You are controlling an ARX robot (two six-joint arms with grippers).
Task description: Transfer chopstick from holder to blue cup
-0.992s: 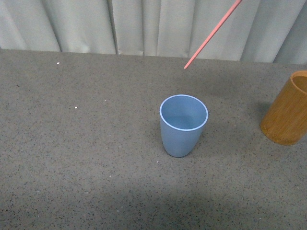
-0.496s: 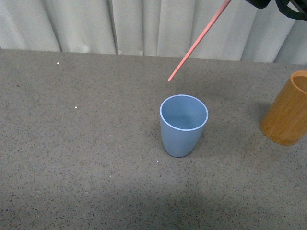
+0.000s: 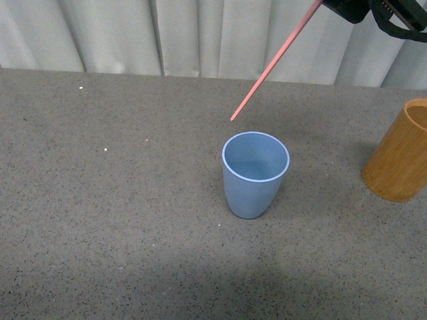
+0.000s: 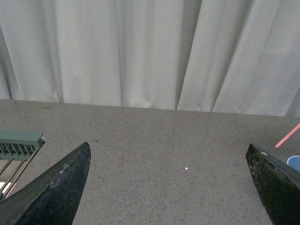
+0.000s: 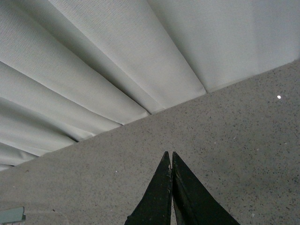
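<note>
The pink-red chopstick (image 3: 277, 60) slants down through the air from the top right, its lower tip hanging just above and left of the blue cup's far rim. My right gripper (image 3: 333, 5) is shut on the chopstick's upper end at the frame's top edge. The blue cup (image 3: 255, 175) stands upright and empty at mid-table. The orange-brown holder (image 3: 400, 152) stands at the right edge. In the right wrist view the right gripper (image 5: 169, 154) shows pressed-together fingers, the stick hidden. My left gripper (image 4: 168, 146) is open over bare table; the chopstick tip (image 4: 287, 136) and cup rim (image 4: 294, 161) show beside it.
Grey speckled tabletop (image 3: 120, 220) stretches around the cup, backed by a pale curtain (image 3: 107, 33). A grey-green slatted rack (image 4: 18, 145) lies by the left gripper's finger in the left wrist view.
The chopstick's lower tip has swung down and to the left, closer to the blue cup's rim. The right gripper has come into view at the top right.
</note>
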